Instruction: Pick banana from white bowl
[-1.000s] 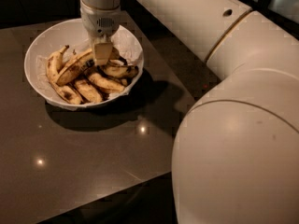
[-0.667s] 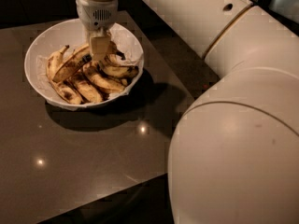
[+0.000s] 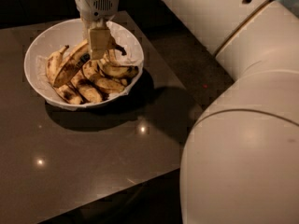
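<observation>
The white bowl [image 3: 39, 48] stands at the back left of the dark table and holds several brown-spotted bananas. The longest banana [image 3: 70, 65] lies slanted across the left of the pile, with a small dark patch at mid-length. My gripper [image 3: 99, 48] hangs straight down from the arm over the middle of the bowl, its tip right at the upper end of that banana. The finger ends are visible just above the pile.
Shorter stubby bananas [image 3: 110, 84] fill the right and front of the bowl. The dark glossy table [image 3: 93, 162] stretches toward the front, with its edge at the lower right. My large white arm [image 3: 243, 101] fills the right side.
The gripper has shifted a little to the left and higher over the bowl, ending by the long banana's upper end. The long banana has tilted up with the gripper.
</observation>
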`<state>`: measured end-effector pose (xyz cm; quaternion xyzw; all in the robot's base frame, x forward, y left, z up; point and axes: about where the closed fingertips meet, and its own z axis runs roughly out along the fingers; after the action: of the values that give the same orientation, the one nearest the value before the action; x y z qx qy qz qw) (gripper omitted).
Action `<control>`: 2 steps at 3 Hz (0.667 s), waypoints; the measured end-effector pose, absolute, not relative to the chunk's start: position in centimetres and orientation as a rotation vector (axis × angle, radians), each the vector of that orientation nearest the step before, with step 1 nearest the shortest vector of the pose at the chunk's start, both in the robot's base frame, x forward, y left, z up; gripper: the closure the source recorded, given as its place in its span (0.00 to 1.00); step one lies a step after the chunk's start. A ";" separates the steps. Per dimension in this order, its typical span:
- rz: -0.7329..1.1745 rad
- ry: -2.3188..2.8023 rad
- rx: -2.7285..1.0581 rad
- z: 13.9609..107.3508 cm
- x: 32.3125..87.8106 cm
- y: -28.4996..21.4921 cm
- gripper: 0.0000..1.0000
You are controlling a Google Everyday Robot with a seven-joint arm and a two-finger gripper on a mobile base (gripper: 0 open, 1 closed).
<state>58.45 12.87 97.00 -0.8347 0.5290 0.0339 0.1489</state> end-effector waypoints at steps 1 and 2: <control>0.202 1.431 -2.356 97.4 56.2 11.9 1.00; 0.288 1.407 -2.274 97.4 53.5 9.4 1.00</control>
<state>53.46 9.41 97.39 -0.8240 0.5098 0.1042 0.2240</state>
